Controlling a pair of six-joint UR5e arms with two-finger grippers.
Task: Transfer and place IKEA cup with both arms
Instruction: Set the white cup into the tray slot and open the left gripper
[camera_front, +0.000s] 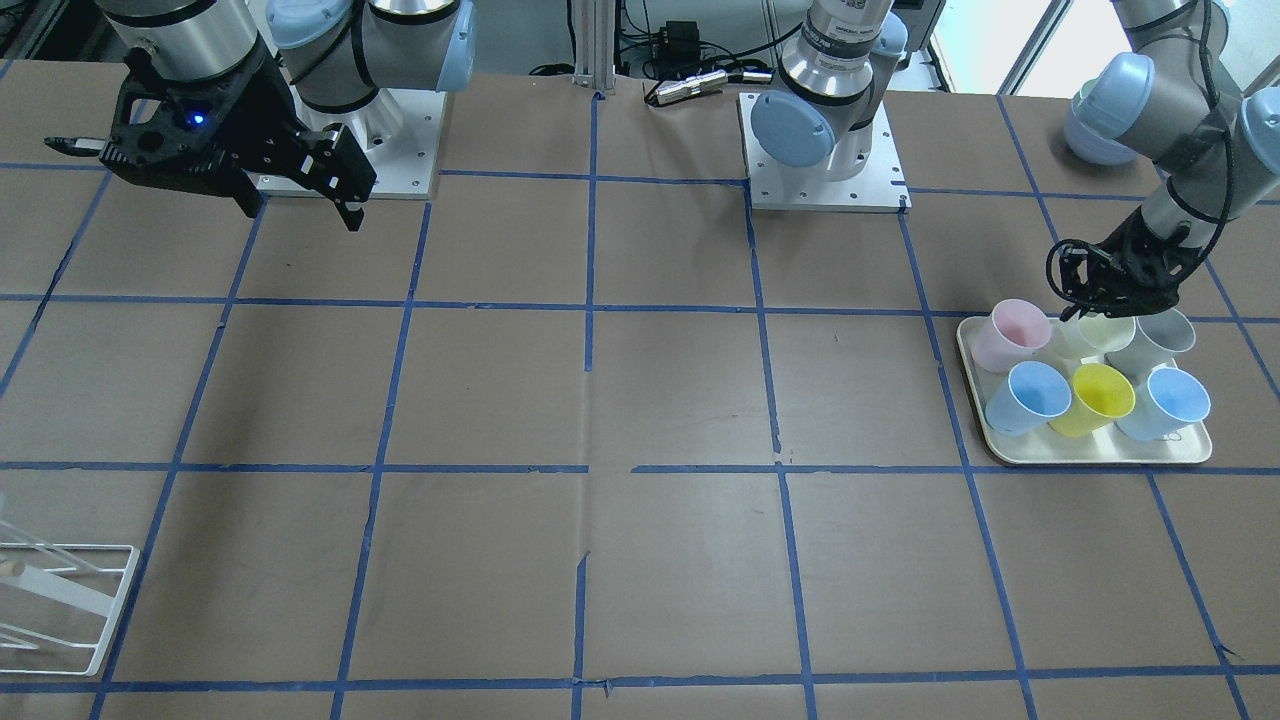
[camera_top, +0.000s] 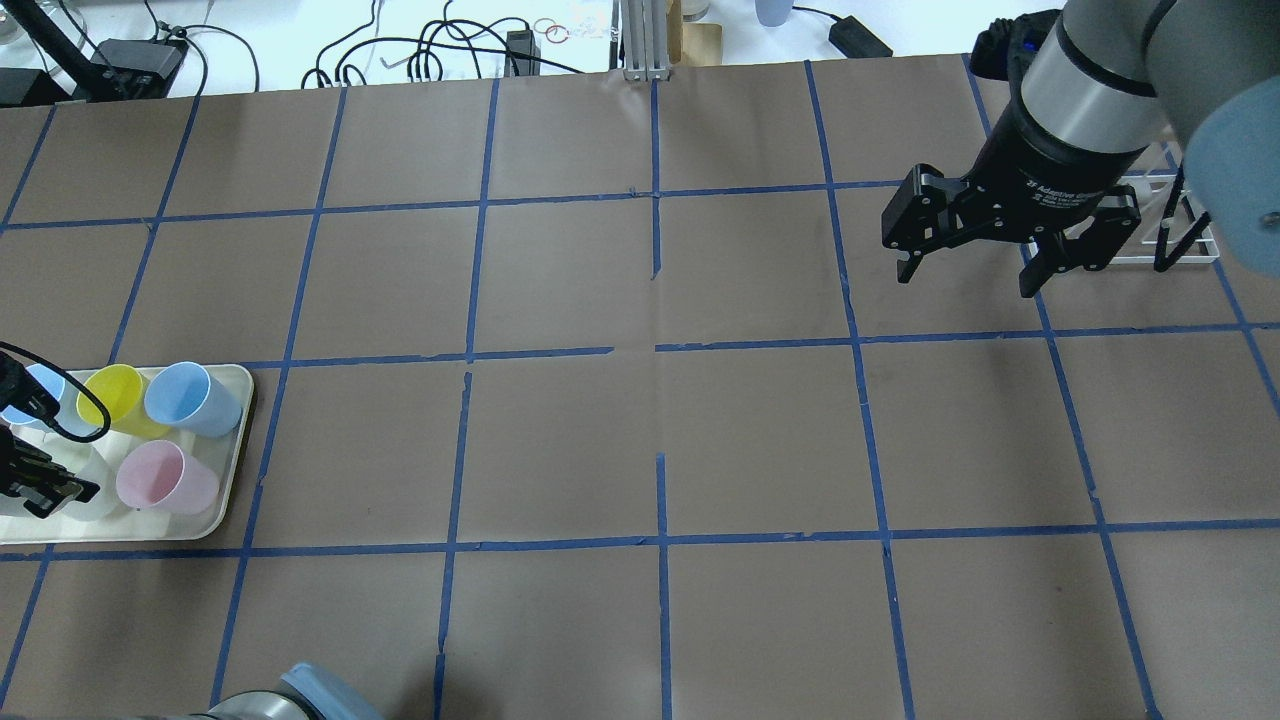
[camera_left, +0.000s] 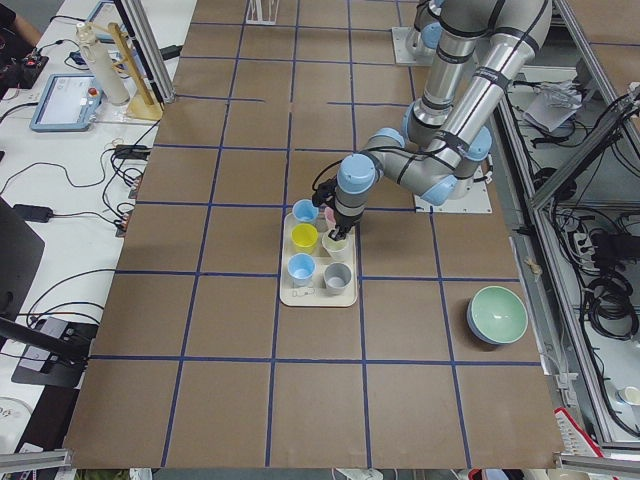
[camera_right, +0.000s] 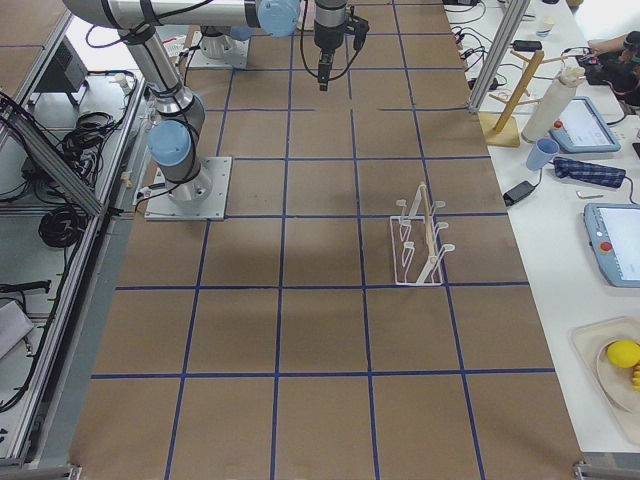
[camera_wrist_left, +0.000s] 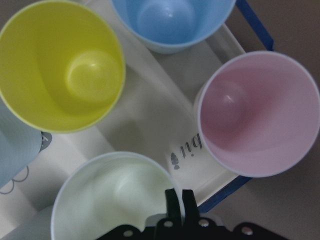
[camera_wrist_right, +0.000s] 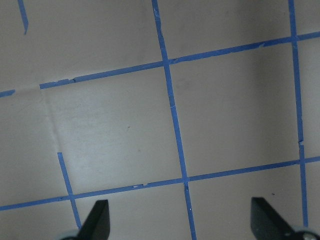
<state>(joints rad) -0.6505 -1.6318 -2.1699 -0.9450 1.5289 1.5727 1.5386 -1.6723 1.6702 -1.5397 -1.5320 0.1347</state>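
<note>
The off-white IKEA cup (camera_front: 1095, 335) stands in the back row of a cream tray (camera_front: 1100, 455), between a pink cup (camera_front: 1010, 335) and a grey cup (camera_front: 1160, 335). My left gripper (camera_front: 1090, 300) is down on it. In the left wrist view the two fingers (camera_wrist_left: 172, 200) are pinched together on the rim of the IKEA cup (camera_wrist_left: 115, 195), on the side toward the pink cup (camera_wrist_left: 260, 112). My right gripper (camera_top: 967, 282) is open and empty, hanging above the table far from the tray; the right wrist view (camera_wrist_right: 182, 222) shows only bare table between its fingers.
The tray also holds a yellow cup (camera_front: 1100, 395) and two blue cups (camera_front: 1035, 395). A white wire rack (camera_top: 1170, 230) stands on the right arm's side. A green bowl (camera_left: 497, 313) sits on the table near the left arm's base.
</note>
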